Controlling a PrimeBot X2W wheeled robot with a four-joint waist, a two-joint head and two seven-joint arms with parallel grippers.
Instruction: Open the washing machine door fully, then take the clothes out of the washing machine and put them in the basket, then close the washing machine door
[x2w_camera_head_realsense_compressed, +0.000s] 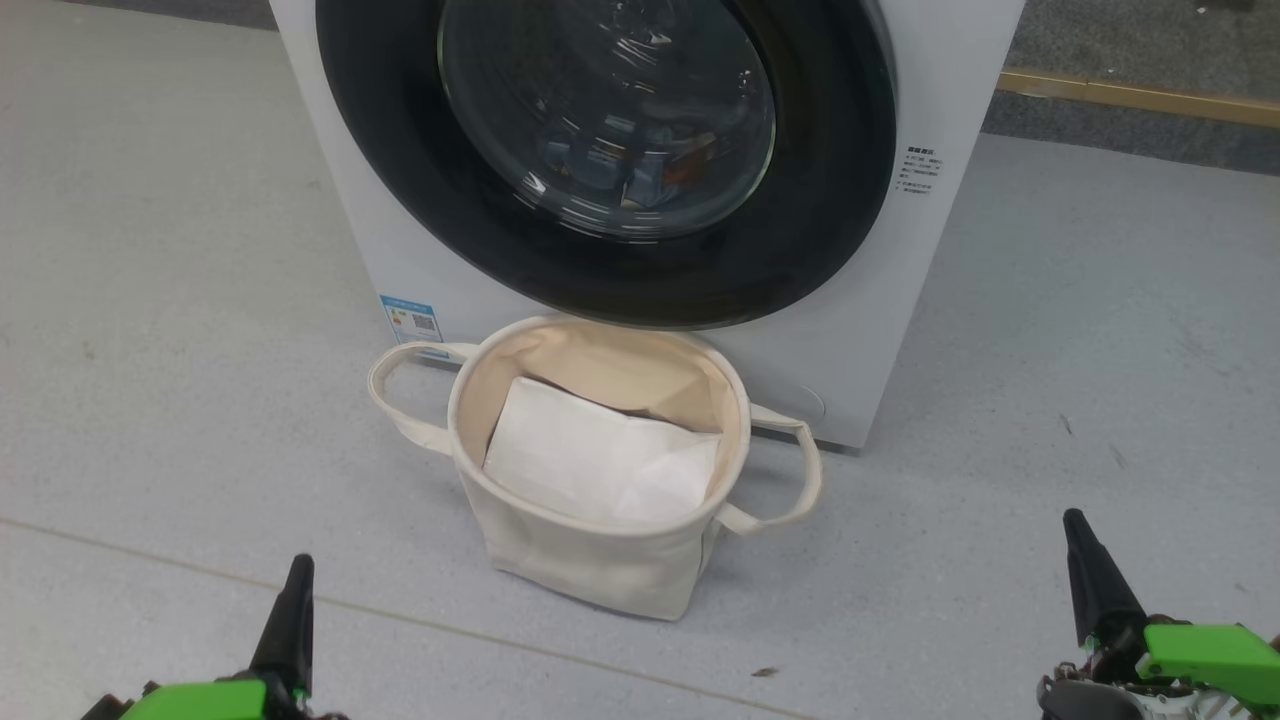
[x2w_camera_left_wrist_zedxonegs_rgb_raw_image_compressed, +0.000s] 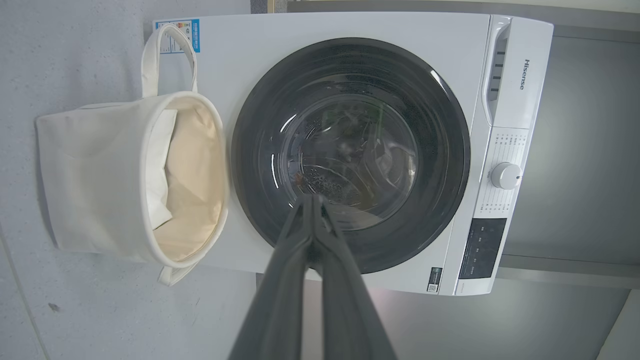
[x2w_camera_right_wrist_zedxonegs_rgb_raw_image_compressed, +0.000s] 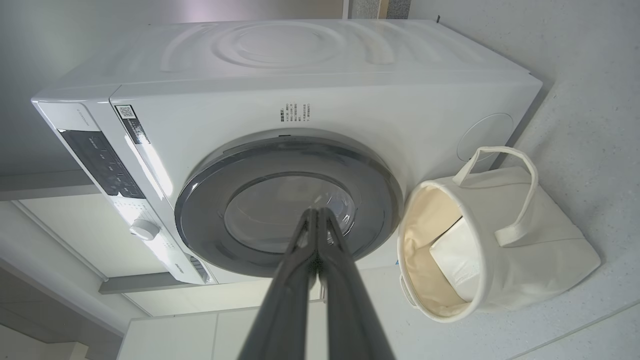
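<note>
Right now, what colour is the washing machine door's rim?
Glossy black, around clear glass; the washing machine door shows best in the left wrist view.

Count of items. One washing machine (x2w_camera_head_realsense_compressed: 945, 120), far centre, bearing one washing machine door (x2w_camera_head_realsense_compressed: 420, 190), one dial (x2w_camera_left_wrist_zedxonegs_rgb_raw_image_compressed: 505, 175), one dark control panel (x2w_camera_left_wrist_zedxonegs_rgb_raw_image_compressed: 484, 247) and one blue label (x2w_camera_head_realsense_compressed: 412, 318). One bundle of clothes (x2w_camera_head_realsense_compressed: 640, 165) behind the door glass. One basket (x2w_camera_head_realsense_compressed: 590, 570), nearer, with two loop handles, the left handle (x2w_camera_head_realsense_compressed: 395, 400) and the right handle (x2w_camera_head_realsense_compressed: 795, 485), holding one white folded sheet (x2w_camera_head_realsense_compressed: 590, 460). Two grippers, the left gripper (x2w_camera_head_realsense_compressed: 298, 580) and the right gripper (x2w_camera_head_realsense_compressed: 1078, 530), with two fingers each.
</note>
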